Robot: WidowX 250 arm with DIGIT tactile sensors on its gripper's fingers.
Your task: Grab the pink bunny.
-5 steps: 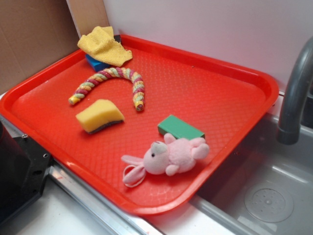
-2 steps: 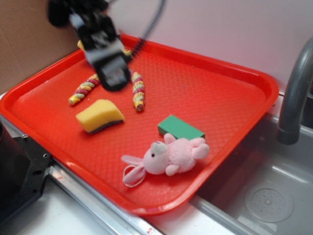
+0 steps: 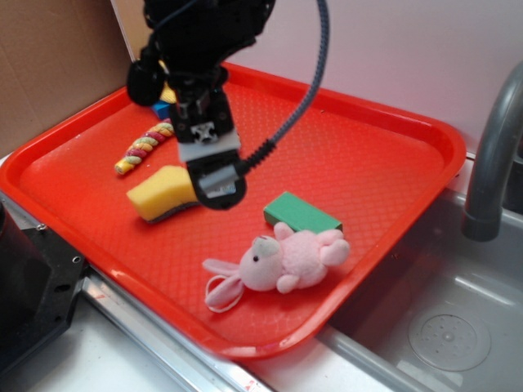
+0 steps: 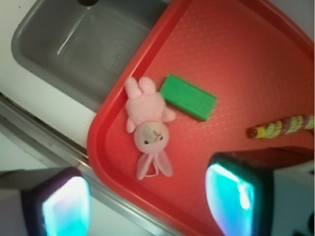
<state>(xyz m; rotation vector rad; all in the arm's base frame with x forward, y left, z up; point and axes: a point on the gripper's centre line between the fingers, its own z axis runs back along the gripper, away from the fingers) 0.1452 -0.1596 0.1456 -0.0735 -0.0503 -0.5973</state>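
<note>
Looking down, I see my gripper [image 4: 147, 201] with fingers wide apart, the pink bunny [image 4: 147, 129] at twelve o'clock, green block [image 4: 189, 97] touching it.

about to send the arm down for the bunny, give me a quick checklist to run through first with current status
1. Pink bunny in sight, lying on the red tray: ok.
2. Gripper jaws open and empty, per the wrist view: ok.
3. Gripper above the bunny: not ok, it hangs near the ears, not over the toy's body.
4. Space around the bunny: not ok, the green block lies right against its body.
5. Bunny clear of the tray rim: cannot tell, it lies close to the sink-side edge.
</note>
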